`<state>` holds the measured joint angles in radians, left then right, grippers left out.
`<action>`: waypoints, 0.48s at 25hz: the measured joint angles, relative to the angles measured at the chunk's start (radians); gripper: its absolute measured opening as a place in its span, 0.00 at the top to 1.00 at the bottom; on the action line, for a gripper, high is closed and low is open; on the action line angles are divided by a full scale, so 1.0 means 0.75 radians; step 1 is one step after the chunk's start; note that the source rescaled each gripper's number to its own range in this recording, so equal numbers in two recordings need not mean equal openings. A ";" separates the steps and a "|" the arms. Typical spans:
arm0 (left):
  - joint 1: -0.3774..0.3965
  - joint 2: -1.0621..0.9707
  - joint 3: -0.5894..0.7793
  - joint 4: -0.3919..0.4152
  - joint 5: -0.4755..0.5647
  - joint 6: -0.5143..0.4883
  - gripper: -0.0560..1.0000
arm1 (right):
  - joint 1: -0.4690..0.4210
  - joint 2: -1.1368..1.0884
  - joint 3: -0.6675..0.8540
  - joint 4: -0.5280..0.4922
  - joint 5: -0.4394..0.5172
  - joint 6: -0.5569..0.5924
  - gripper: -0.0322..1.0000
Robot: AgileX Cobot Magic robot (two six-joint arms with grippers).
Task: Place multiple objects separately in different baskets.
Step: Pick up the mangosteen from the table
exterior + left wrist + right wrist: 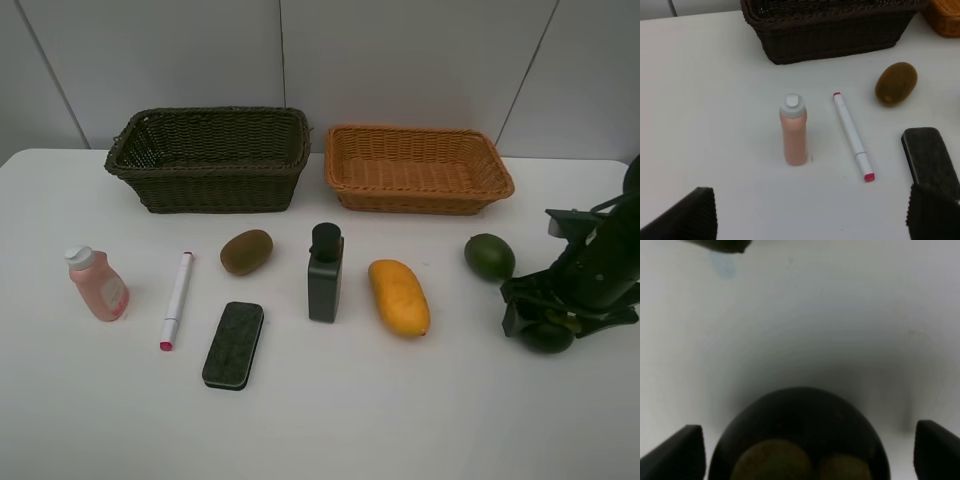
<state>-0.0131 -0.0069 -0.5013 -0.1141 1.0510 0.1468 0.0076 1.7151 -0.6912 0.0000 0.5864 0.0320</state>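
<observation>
Now: mangosteen on table, far right, directly under right gripper and between its spread fingers; contact not confirmable. Roughly round, so no long axis to line up on. Lime just beyond it, toward orange basket, the nearer one. Left gripper, also wide open, hangs well away short of pink bottle. Right arm plainly nearer for this pick.
</observation>
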 joint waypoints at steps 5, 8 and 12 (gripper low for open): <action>0.000 0.000 0.000 0.000 0.000 0.000 0.00 | 0.000 0.000 0.000 0.000 0.000 0.000 0.00; 0.000 0.000 0.000 0.000 0.000 0.000 0.00 | 0.000 0.000 0.000 0.000 0.001 0.000 0.00; 0.000 0.000 0.000 0.000 0.000 0.000 0.00 | 0.000 0.000 0.000 0.017 0.002 0.000 0.00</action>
<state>-0.0131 -0.0069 -0.5013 -0.1141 1.0510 0.1468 0.0076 1.7151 -0.6912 0.0128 0.5882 0.0320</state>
